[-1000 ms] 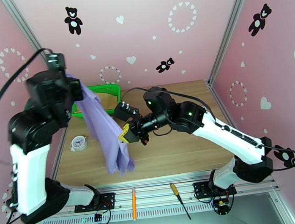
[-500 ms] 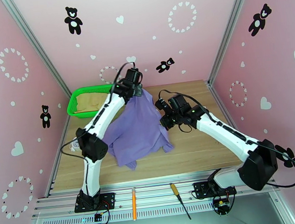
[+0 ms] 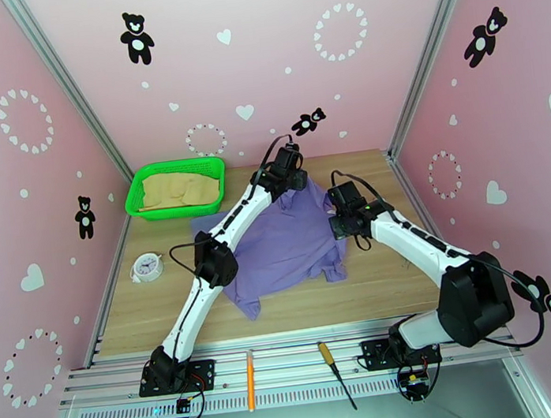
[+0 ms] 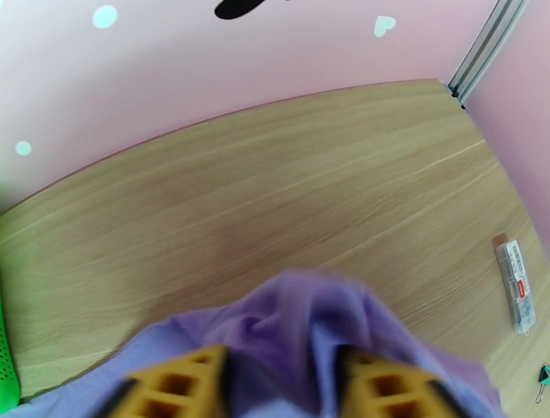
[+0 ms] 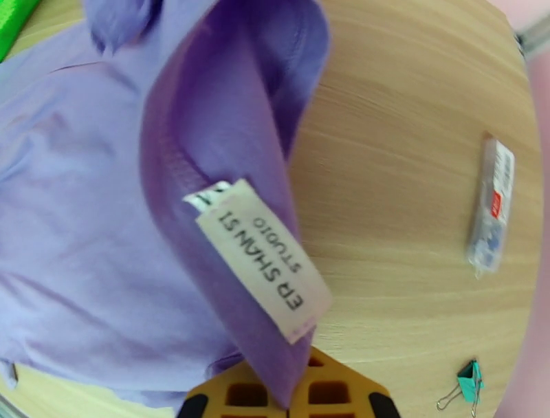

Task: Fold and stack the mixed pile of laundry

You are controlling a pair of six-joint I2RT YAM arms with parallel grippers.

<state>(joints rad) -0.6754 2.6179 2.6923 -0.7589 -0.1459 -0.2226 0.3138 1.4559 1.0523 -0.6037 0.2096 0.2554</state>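
Big change: a second ago the purple shirt (image 3: 283, 244) was dangling off the raised left arm (image 3: 230, 227). Now it's laid across the middle of the bench (image 3: 364, 291), so I'd say spreading's about done and folding comes next. Left jaws are closed on a bunch of cloth at its 12 o'clock edge. Right jaws pinch the collar by the label (image 5: 261, 258) at 3 o'clock. It's still rumpled, with the hem bunched at 7. The tan one (image 3: 178, 189) sits in the green basket (image 3: 133, 197) at 10 o'clock.
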